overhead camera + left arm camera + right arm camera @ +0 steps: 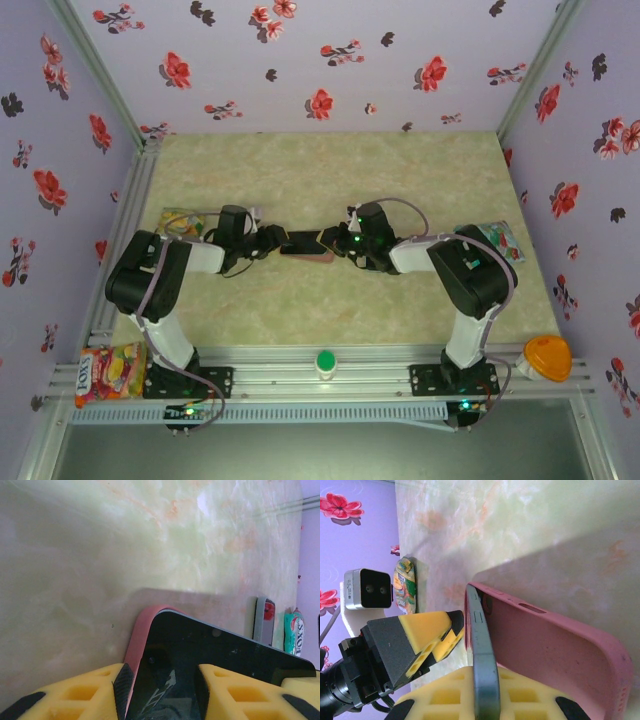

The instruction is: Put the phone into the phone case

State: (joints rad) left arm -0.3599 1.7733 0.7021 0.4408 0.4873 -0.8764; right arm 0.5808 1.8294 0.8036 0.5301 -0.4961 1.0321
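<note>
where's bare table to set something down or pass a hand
Crowded: the middle row: left packet, left gripper, phone, phone case, right gripper, right packet. Free: the far half of the table, to the back wall, and the middle of the near strip along the front rail.

a pale marbled table (330,165) sits between purple flowered walls (320,60). a snack packet (180,221) lies at its left edge and a green packet (497,240) at its right. on the near rail (380,385) sit a candy bag (108,372) left, a green button (325,362) middle and an orange dome (547,358) right.

phone (215,650) face glossy black glass, edge grey, metal-looking; phone case (555,655) matt pink, rubbery; desk (100,555) smooth, marbled, faint sheen.
</note>
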